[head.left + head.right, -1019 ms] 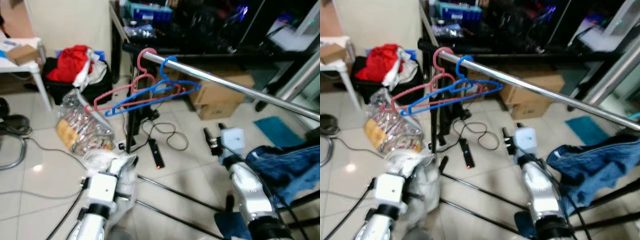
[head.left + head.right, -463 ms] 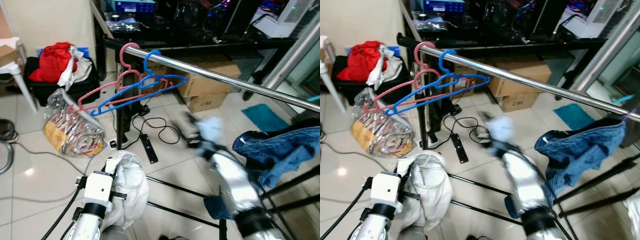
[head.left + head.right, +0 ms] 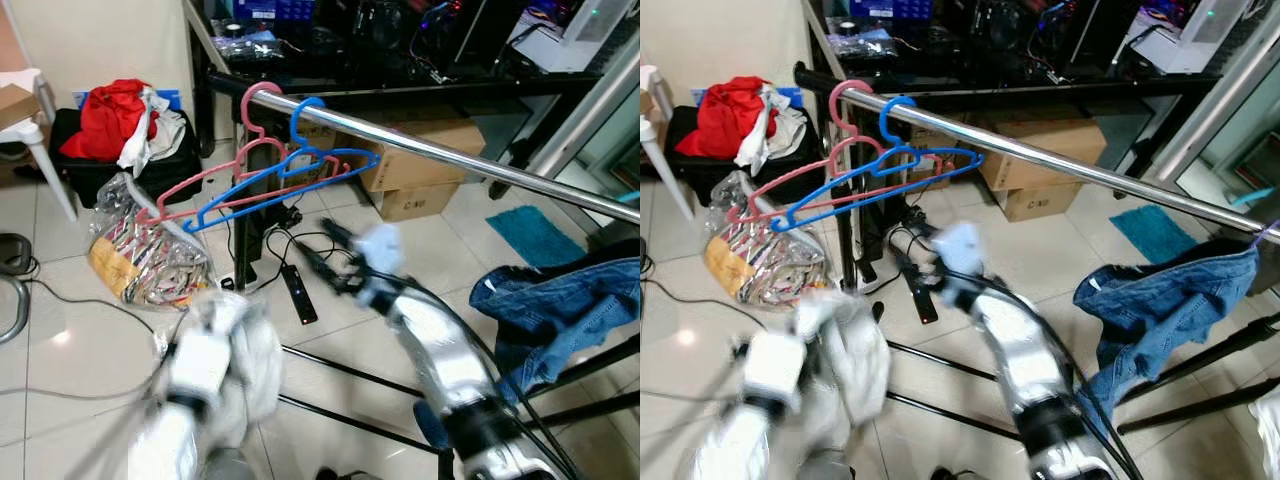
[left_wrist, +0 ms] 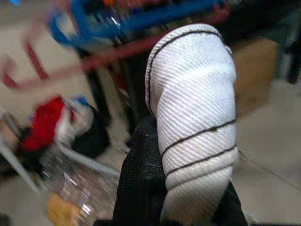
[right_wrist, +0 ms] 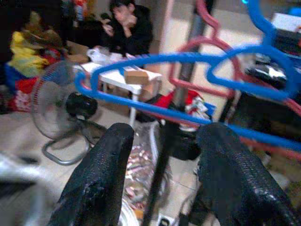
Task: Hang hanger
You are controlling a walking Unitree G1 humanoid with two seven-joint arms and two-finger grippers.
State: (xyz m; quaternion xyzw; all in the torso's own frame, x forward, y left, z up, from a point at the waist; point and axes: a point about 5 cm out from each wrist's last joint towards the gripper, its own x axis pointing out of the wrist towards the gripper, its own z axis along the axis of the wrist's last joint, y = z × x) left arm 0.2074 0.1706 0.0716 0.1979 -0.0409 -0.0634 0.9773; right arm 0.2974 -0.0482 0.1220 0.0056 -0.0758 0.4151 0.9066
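A pink hanger (image 3: 232,170) and a blue hanger (image 3: 300,172) hang side by side near the left end of a silver rail (image 3: 450,158). My right gripper (image 3: 322,250) is blurred, stretched out low under the hangers; in the right wrist view its two black fingers (image 5: 101,179) stand wide apart, with the blue hanger (image 5: 188,59) crossing just beyond them. My left gripper (image 3: 205,345) is low at the front left, blurred, shut on a white cloth (image 4: 197,117) that wraps over its black finger (image 4: 141,188).
Blue jeans (image 3: 560,305) hang from the silver rail at the right. Rack base bars (image 3: 340,370), a power strip with cables (image 3: 298,290), a plastic bag (image 3: 150,255), red clothes (image 3: 115,115), cardboard boxes (image 3: 420,185) and a teal mat (image 3: 530,230) are on the floor. A person (image 5: 129,26) sits behind a fan (image 5: 61,101).
My right arm has swung left and forward, from near the jeans to under the hangers. My left arm with the white cloth is now moving and blurred. The camera shifted early on.
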